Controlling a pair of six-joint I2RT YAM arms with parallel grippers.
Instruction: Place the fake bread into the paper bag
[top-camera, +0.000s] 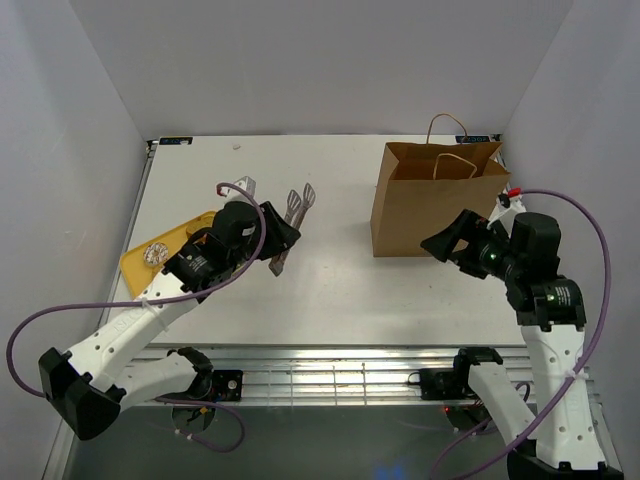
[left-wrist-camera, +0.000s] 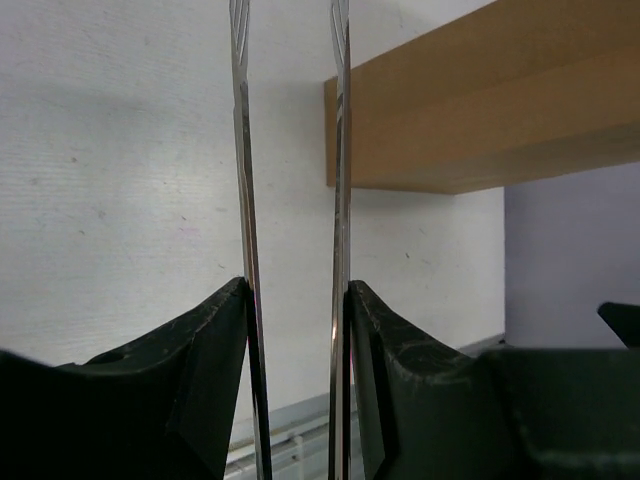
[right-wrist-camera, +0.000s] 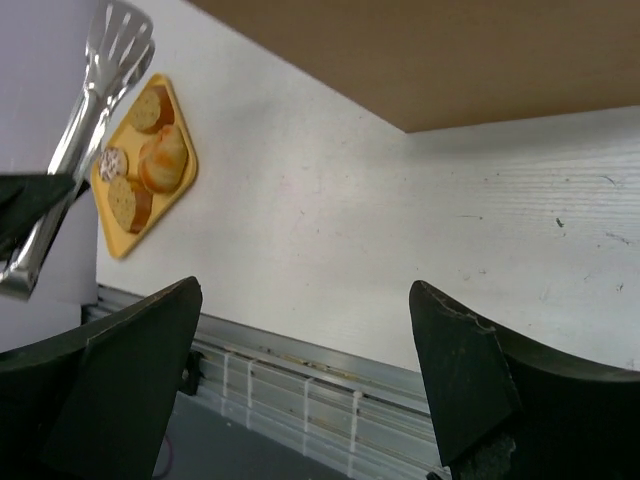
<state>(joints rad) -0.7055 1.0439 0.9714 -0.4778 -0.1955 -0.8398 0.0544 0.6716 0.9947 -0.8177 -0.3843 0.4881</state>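
The left fingers (left-wrist-camera: 200, 370) clamped metal tongs (top-camera: 293, 218) above the desk (top-camera: 330, 290). The right fingers (right-wrist-camera: 470, 380) were spread wide beside the paper bag (top-camera: 430, 205). The fake bread (right-wrist-camera: 160, 162) lay on the yellow tray (top-camera: 135, 265) at the desk's left.

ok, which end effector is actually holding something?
The left end effector: it's clamped on the metal tongs. The right end effector is open and empty, by the paper bag.

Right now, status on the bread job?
Left gripper shut on tongs. Right gripper open beside paper bag. Fake bread on yellow tray. No obstacle seen.
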